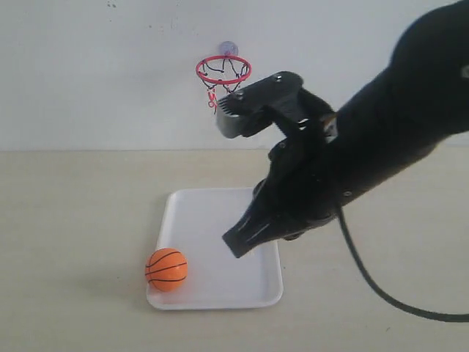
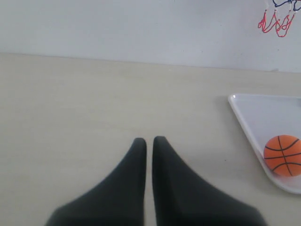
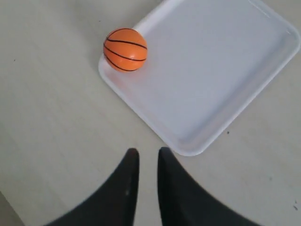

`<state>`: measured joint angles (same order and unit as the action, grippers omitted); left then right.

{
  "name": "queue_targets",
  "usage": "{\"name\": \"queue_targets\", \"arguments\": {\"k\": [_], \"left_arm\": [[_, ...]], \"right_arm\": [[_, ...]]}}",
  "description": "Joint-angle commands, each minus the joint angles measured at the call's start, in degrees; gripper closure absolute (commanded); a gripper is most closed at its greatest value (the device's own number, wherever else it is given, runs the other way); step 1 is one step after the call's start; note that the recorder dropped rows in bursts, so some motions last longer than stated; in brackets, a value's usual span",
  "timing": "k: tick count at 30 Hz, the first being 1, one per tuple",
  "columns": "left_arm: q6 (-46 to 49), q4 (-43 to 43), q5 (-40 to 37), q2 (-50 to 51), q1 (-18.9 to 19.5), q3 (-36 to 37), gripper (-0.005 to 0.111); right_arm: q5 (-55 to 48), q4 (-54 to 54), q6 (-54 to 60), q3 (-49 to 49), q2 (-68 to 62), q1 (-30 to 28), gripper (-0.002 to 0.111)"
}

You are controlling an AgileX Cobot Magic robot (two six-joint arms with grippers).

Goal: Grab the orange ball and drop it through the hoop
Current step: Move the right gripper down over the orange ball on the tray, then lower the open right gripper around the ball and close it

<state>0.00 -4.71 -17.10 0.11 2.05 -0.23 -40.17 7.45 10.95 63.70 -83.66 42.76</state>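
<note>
Exterior and wrist views of a two-arm bench scene. We see the orange ball [image 1: 166, 269] lying at one corner of a white tray [image 1: 220, 220], the near-left corner in the exterior view, where it rests against the raised rim. The tray sits flat on a pale table [image 1: 73, 220]. The hoop [image 1: 223, 71] hangs on the white wall [image 1: 88, 73] behind the tray, fixed by a clear suction cup [image 1: 229, 48], its red ring level and its net hanging below.

The right gripper [image 1: 236, 246] points down over the tray's right side, well apart from the ball. A black cable [image 1: 366, 279] trails from the arm across the table. In the right wrist view, we find its two fingers [image 3: 131, 169] drawn almost together, a thin slit between them and nothing held. In the left wrist view, the left gripper [image 2: 149, 140] is likewise closed to a narrow slit and empty, above bare table, with the ball and tray off to one side
</note>
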Motion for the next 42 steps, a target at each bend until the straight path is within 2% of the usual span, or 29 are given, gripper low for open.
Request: {"name": "queue_targets", "arguments": {"k": [1, 2, 4, 11, 19, 24, 26, 42], "left_arm": [[-0.39, -0.20, 0.45, -0.11, 0.15, 0.23, 0.103], [-0.39, -0.20, 0.45, -0.11, 0.15, 0.23, 0.103], [-0.39, -0.20, 0.45, -0.11, 0.15, 0.23, 0.103], [-0.39, -0.20, 0.45, -0.11, 0.15, 0.23, 0.103], [-0.39, -0.20, 0.45, -0.11, 0.15, 0.23, 0.103], [-0.39, -0.20, 0.45, -0.11, 0.15, 0.23, 0.103], [-0.39, -0.20, 0.45, -0.11, 0.15, 0.23, 0.103], [-0.39, -0.20, 0.45, -0.11, 0.15, 0.23, 0.103]], "right_arm": [[-1.10, 0.02, -7.10, 4.50, -6.30, 1.64, 0.058], [-0.92, 0.02, -9.85, 5.48, -7.91, 1.77, 0.050], [-1.02, 1.30, -15.16, 7.54, -11.17, 1.77, 0.042], [-1.15, 8.91, -18.38, 14.94, -21.29, 1.77, 0.042], [-2.20, 10.05, -19.41, 22.65, -30.80, 1.77, 0.042], [-4.95, 10.14, -19.89, 26.48, -34.98, 1.77, 0.022], [-5.72, 10.30, -19.89, 27.94, -35.99, 1.77, 0.017], [-5.10, 10.24, -21.36, 36.59, -43.56, 1.77, 0.018]]}}
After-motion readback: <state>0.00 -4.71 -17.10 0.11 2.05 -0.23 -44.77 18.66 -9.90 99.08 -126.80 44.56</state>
